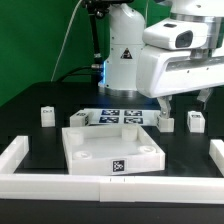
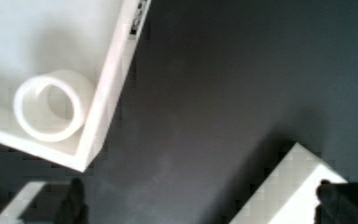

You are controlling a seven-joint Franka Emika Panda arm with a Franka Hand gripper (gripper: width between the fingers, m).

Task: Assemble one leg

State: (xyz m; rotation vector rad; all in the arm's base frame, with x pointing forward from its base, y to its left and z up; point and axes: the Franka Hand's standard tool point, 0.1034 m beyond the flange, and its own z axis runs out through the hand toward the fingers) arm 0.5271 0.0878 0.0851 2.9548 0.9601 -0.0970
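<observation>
Four small white legs with tags stand on the black table in the exterior view: two on the left and two on the right. The white square tabletop lies in front of them. My gripper hangs open just above the two right legs and holds nothing. In the wrist view the gripper is open, with mostly bare black table between its dark fingertips. A white corner, apparently of a leg, lies by the other fingertip. A corner of the tabletop with a round hole also shows.
The marker board lies flat behind the tabletop, between the legs. A low white fence runs along the front edge and up both sides. The robot's base stands at the back.
</observation>
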